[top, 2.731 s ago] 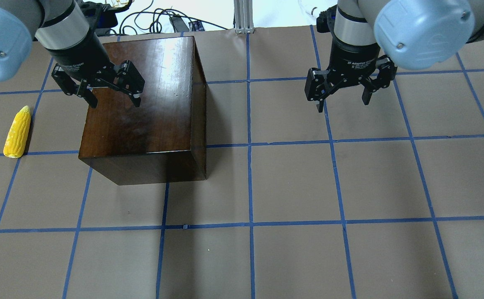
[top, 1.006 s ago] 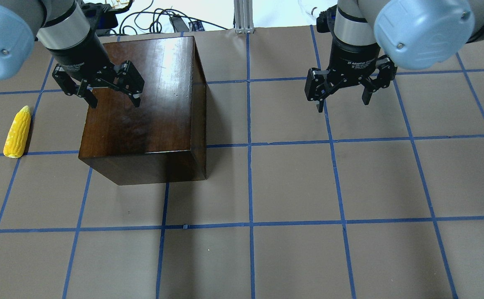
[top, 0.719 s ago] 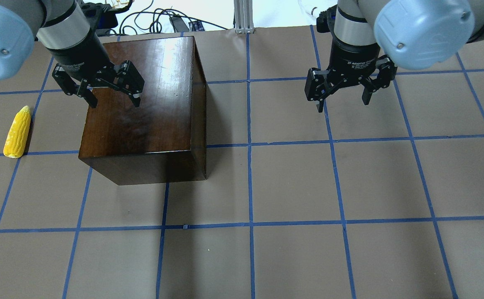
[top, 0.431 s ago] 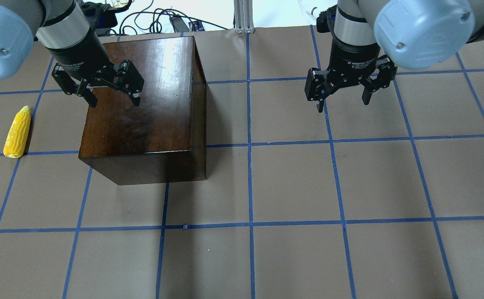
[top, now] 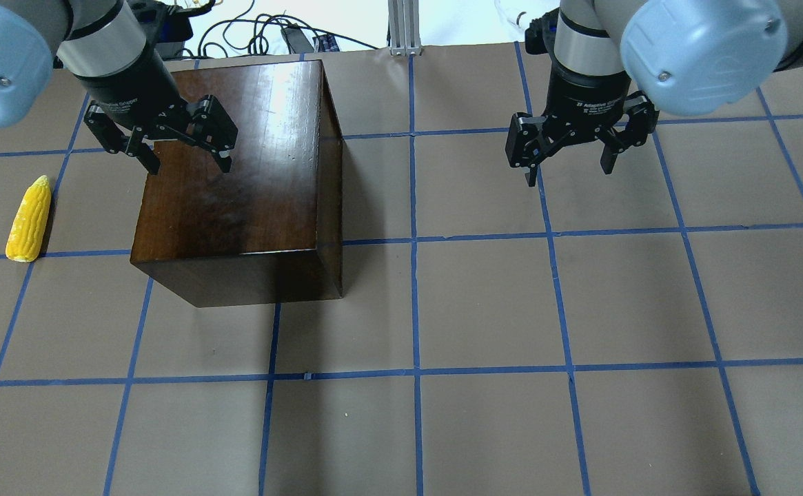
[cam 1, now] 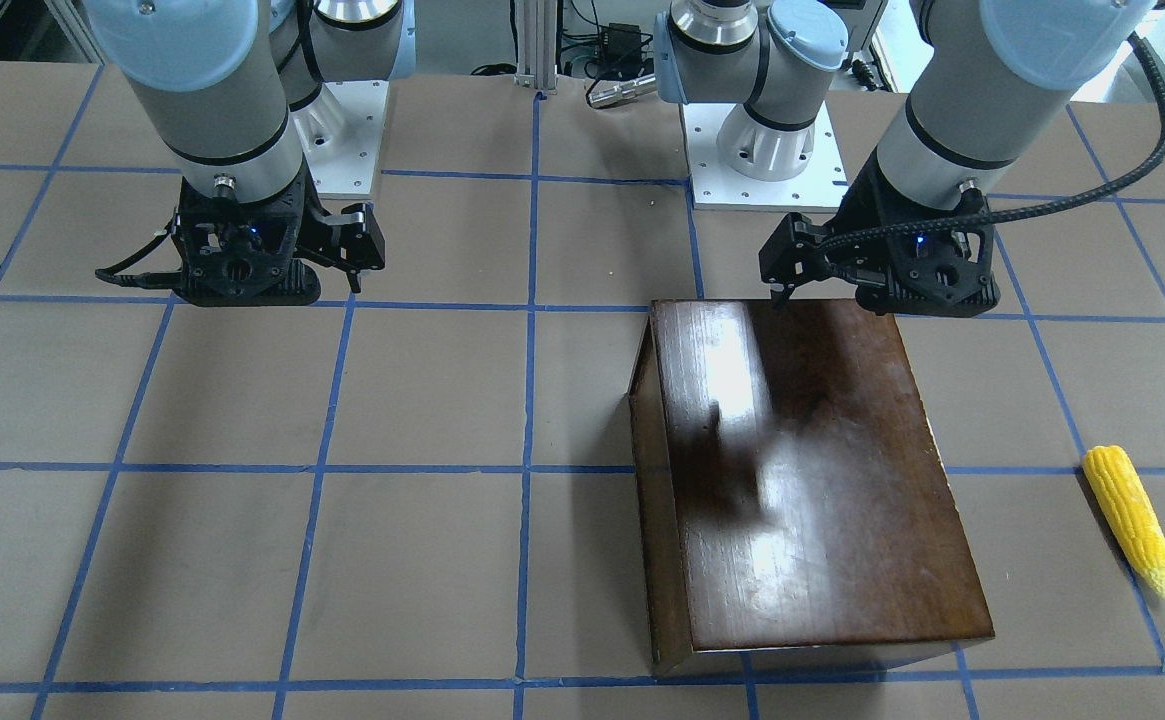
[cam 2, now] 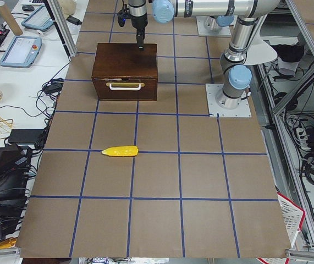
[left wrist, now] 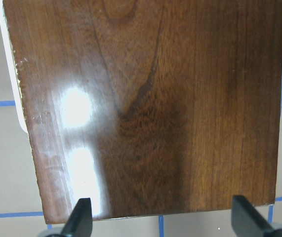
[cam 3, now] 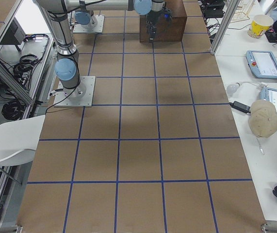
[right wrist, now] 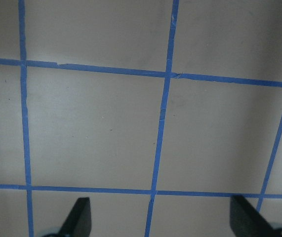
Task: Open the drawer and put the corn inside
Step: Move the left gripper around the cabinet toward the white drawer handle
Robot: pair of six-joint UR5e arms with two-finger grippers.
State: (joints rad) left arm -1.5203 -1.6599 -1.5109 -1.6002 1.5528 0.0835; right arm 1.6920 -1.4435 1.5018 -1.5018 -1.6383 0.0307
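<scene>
Looking along the yellow, bumpy corn cob (top: 29, 219), I see its long axis run parallel to the handle side of the glossy dark-brown wooden cabinet (top: 236, 179). Its paler tapered tip points away from the robot. It lies flat on the brown paper-covered table (top: 484, 303), apart from the cabinet, out in front of that handle side.

The worn dark-brown drawer front (cam 2: 113, 92) with its pale handle (cam 2: 125, 85) shows fully only in the exterior left view, where it sits flush and shut. Overhead and front-facing give me just the cabinet's top and plain sides. The exterior right view cuts the cabinet off at its top edge and leaves out the corn cob beyond it.

My left gripper (top: 189, 165) hangs spread wide above the cabinet's top. The right gripper (top: 569, 173) hangs equally wide over bare table, well apart from the cabinet on the side opposite the corn cob.
</scene>
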